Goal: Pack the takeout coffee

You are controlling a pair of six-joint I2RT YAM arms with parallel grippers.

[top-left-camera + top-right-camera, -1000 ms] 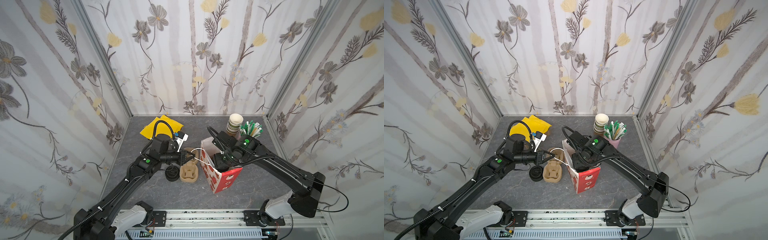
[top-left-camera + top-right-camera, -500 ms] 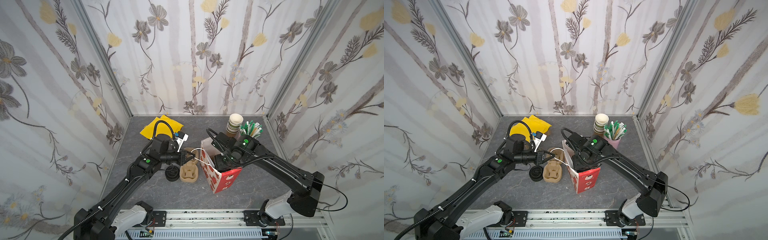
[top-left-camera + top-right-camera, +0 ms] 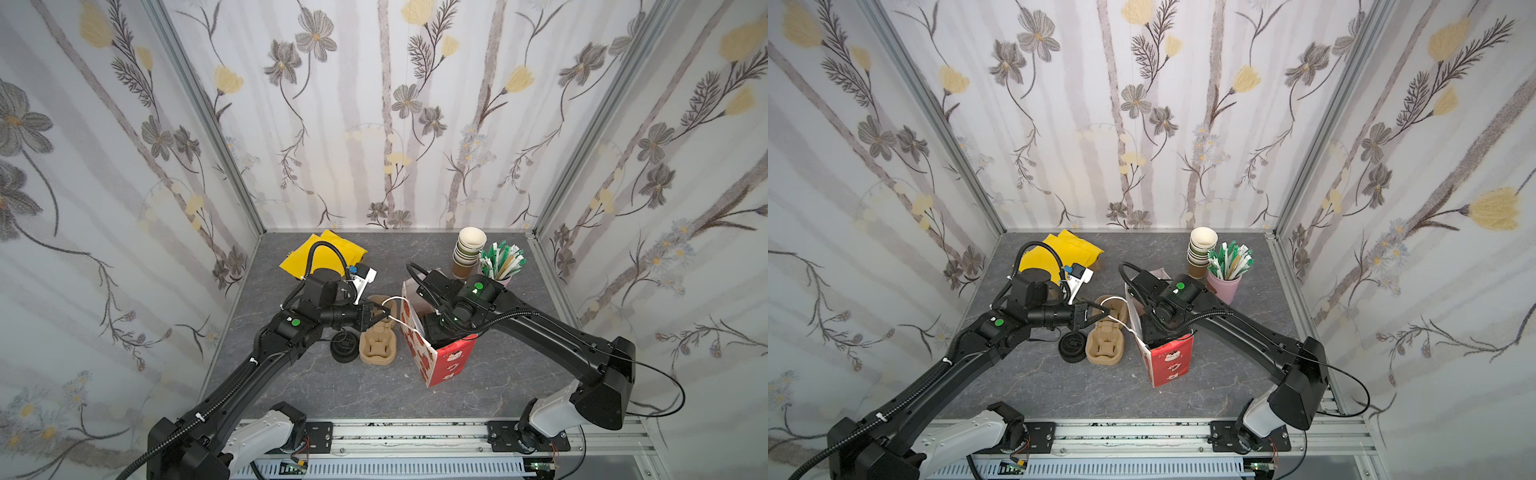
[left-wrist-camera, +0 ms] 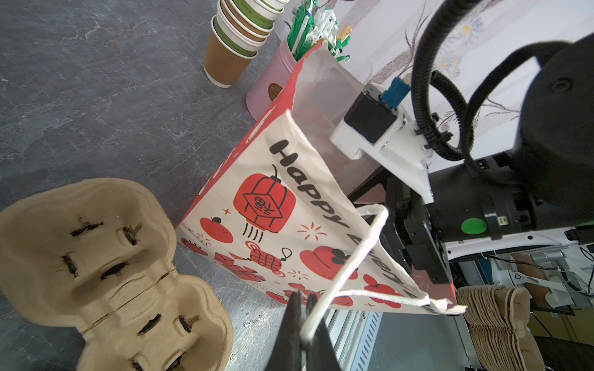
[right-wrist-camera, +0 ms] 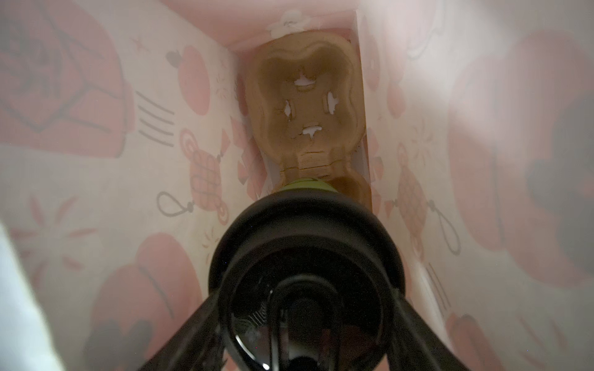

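Desk [image 3: 332, 390], centre: bag [image 3: 449, 363], handle [image 4: 360, 253] out to the left in the left claw [image 4: 303, 302]. Just left of the bag: cup carrier [image 3: 376, 347]; left again: pile of lids [image 3: 344, 353]. Back left: folded sheets [image 3: 357, 251]. Back right, behind the bag: stack of cups [image 3: 467, 253], pot of sticks [image 3: 1224, 289] to its right. In the bag: second carrier [image 5: 305, 106] on the bottom, takeout coffee [image 5: 305, 231] at one of its wells, in the right claw [image 5: 307, 289].

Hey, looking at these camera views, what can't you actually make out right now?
Takeout coffee: hidden in both top views, inside the bag under the right arm.
Its base: the right wrist view looks down on it, so whether it sits in the carrier is hidden.
Right gripper: all but its fingers out of frame in the right wrist view.
Bag lettering: left wrist view, crossed by the handle that the left gripper pinches.
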